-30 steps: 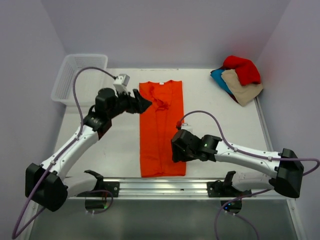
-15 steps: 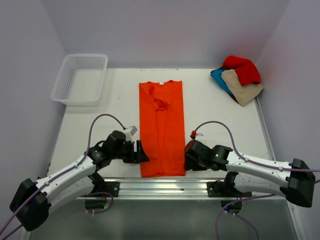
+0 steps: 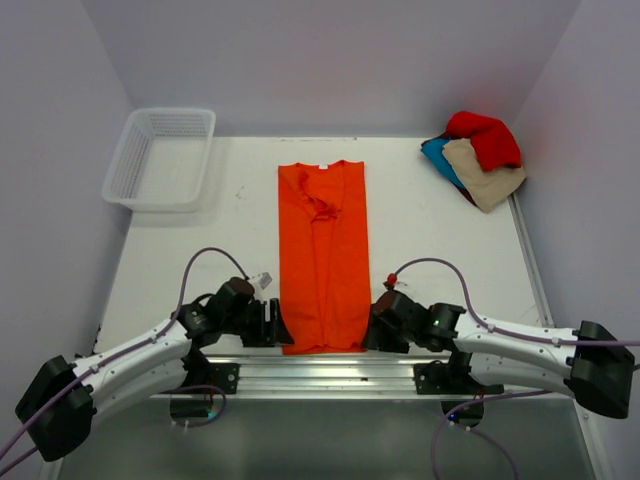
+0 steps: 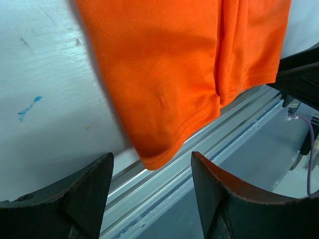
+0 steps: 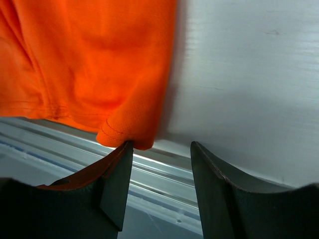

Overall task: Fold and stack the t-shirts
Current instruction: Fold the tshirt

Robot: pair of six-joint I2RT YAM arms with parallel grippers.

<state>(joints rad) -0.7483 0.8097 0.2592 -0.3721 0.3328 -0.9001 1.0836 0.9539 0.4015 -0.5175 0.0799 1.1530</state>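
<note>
Both arms are stretching low along the near edge of the white table (image 3: 430,230), flanking the bright orange cloth t-shirt (image 3: 322,250), which is lying lengthwise mid-table. The left gripper (image 4: 152,157) is gaping around the hem's left corner. The right gripper (image 5: 162,144) is gaping too, one finger brushing the right corner. Both have slid closer to the hem than half a second ago.

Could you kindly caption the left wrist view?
Open left end effector facing a hem corner of the orange t-shirt at the table edge.
</note>
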